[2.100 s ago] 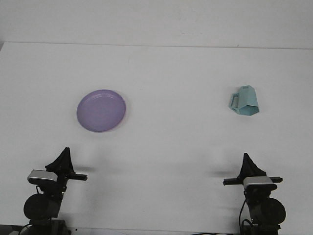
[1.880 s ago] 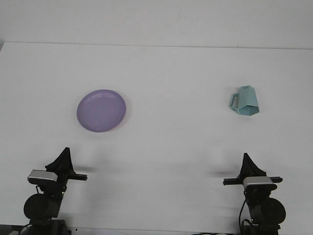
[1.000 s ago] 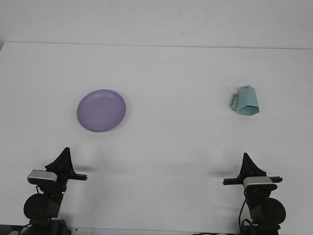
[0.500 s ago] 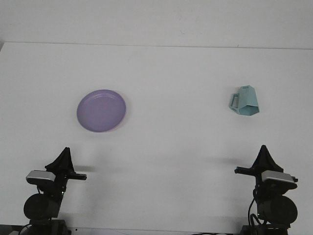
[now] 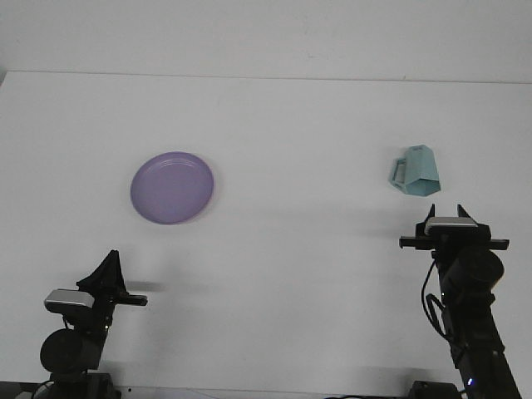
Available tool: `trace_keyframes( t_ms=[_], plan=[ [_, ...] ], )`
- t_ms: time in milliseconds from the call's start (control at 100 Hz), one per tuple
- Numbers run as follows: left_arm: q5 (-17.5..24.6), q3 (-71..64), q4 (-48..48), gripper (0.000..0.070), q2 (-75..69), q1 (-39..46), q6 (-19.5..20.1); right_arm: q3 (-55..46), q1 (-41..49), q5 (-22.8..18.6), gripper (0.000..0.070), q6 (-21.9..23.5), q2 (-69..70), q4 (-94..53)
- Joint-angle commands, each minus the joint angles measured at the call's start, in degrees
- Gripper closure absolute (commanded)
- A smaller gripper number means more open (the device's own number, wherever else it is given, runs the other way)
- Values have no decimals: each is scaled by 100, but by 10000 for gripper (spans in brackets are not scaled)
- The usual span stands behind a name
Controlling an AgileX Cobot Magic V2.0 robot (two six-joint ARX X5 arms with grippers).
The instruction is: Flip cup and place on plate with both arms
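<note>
A light teal faceted cup (image 5: 417, 171) rests on the white table at the right, handle to the left, narrow end toward the back and wide rim toward the front. The purple plate (image 5: 172, 187) lies flat at the left with nothing on it. My right gripper (image 5: 445, 211) hovers just in front of the cup, a short gap from its rim, its two fingertips apart and nothing between them. My left gripper (image 5: 110, 259) stays low near the table's front left, well in front of the plate, its fingers drawn together into a point.
The white table (image 5: 291, 125) stretches back to a pale wall. The right arm's black body (image 5: 468, 287) rises from the front right edge. A wide stretch of tabletop separates plate and cup.
My right arm has lifted and reached forward toward the cup, and its fingers have spread apart. The left arm, the cup and the plate have stayed where they were.
</note>
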Motion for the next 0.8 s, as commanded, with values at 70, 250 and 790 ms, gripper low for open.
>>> trace_keyframes(
  t_ms=[70,250,790],
  plan=[
    [13,-118,61,688,-2,-9,-33,33,-354,-356,160,-601,809,525],
    [13,-118,61,688,-2,-9,-33,33,-852,-927,153,-798,2000,1539],
    [13,-118,61,688,-2,-9,-33,863,-1333,-1565,154,-1198,4986,3729]
  ],
)
